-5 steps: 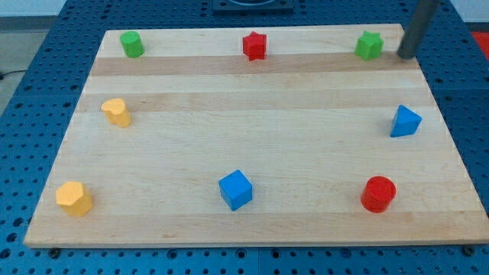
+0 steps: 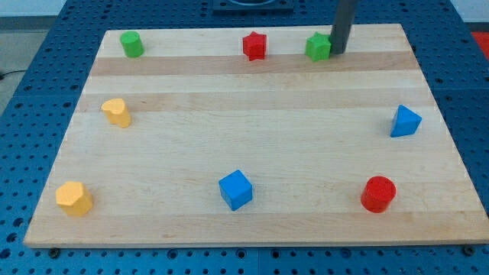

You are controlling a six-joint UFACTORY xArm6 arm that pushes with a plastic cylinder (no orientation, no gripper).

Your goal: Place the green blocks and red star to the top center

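1. At the view's far left you have the green cylinder [image 2: 132, 44], close to the board's top edge and left edge. A push aimed slightly upward could tip it off the wooden board [image 2: 252, 137]; come at it from its left side, where little board remains to place the rod.
2. The red star [image 2: 254, 46] sits at the top centre, about where it belongs. Leave it alone; a green block arriving too fast could knock it off its spot.
3. The green star [image 2: 318, 46] lies just right of the red star, with a gap between them. It too hugs the top edge.
4. My tip [image 2: 336, 53] touches the green star's right side. There is no hand to spread or pinch, only the bare rod. An off-centre push may spin the star or let it slip past the tip.
5. Below the top row the board is open; the yellow, blue and red pieces lie well apart.
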